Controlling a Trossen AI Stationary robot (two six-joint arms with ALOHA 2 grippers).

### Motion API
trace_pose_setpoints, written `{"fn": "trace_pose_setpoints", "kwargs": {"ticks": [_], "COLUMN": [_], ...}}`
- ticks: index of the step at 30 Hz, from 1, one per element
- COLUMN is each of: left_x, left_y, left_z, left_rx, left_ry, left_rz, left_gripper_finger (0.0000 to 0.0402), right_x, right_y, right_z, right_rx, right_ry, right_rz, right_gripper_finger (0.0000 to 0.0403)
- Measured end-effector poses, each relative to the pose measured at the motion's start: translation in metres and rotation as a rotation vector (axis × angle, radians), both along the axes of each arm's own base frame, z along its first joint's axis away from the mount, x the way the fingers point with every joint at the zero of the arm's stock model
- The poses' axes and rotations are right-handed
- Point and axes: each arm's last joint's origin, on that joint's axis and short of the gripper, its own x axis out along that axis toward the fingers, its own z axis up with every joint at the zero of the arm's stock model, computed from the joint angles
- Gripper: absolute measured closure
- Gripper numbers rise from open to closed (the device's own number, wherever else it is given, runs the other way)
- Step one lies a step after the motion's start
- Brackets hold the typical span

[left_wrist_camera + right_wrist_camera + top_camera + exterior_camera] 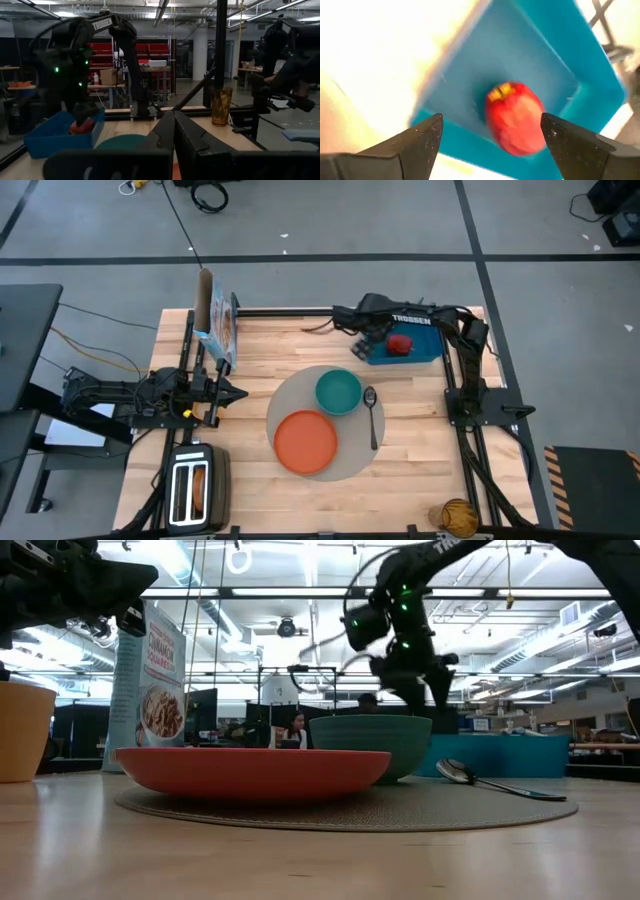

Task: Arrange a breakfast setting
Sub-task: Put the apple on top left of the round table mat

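Room: behind our wooden table [420, 450] we see a wide workshop hall with ceiling lights; a seated person [296, 730] shows far off in the low view.
Mat: the round grey-beige mat [352, 460] lies at the table's middle.
Plate: the orange plate [305, 441] sits on the mat's near-left part.
Bowl: the teal bowl [338, 391] stands on the mat just beyond the plate, close beside it.
Spoon: the metal spoon [372, 412] lies on the mat just right of the bowl, its bowl end toward the far edge.
Apple: the red apple [516, 118] rests inside the blue tray [425, 345] at the far right of the table.
Right gripper: we find the right gripper [492, 142] poised over the tray, fingers spread wide to either side of the apple, not touching it.
Left gripper: the left gripper [238, 391] waits at the left edge, fingers pressed together, holding nothing.
Others: a cereal box [222, 328] stands at the far left, a toaster [193, 488] at the near left corner, and a cup [455, 516] by the near right corner.
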Motion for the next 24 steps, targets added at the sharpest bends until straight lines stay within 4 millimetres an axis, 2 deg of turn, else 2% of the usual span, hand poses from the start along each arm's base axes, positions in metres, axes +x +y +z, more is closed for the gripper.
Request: {"fn": "trace_pose_setpoints", "kwargs": {"ticks": [3, 7, 11, 14, 19, 24], "left_x": [0.000, 0.000, 0.000, 0.000, 0.000, 0.000], "left_y": [0.000, 0.000, 0.000, 0.000, 0.000, 0.000], "left_z": [0.000, 0.000, 0.000, 0.000, 0.000, 0.000], "left_rx": [0.000, 0.000, 0.000, 0.000, 0.000, 0.000], "left_ry": [0.000, 0.000, 0.000, 0.000, 0.000, 0.000], "left_rz": [0.000, 0.000, 0.000, 0.000, 0.000, 0.000], "left_gripper_finger": [0.0392, 0.0392, 0.0392, 0.0392, 0.0392, 0.0392], "right_x": [0.008, 0.011, -0.001, -0.009, -0.017, -0.048], "right_y": [0.002, 0.011, 0.023, 0.031, 0.061, 0.084], "right_z": [0.003, 0.002, 0.005, -0.003, -0.013, -0.027], "right_rx": [-0.110, -0.254, -0.377, -0.421, -0.498, -0.540], "right_ry": [-0.099, -0.106, -0.098, -0.103, -0.136, -0.154], "right_rz": [-0.156, -0.233, -0.378, -0.442, -0.467, -0.559], "right_gripper_finger": [0.0066, 0.0075, 0.0082, 0.0081, 0.0069, 0.0061]}}
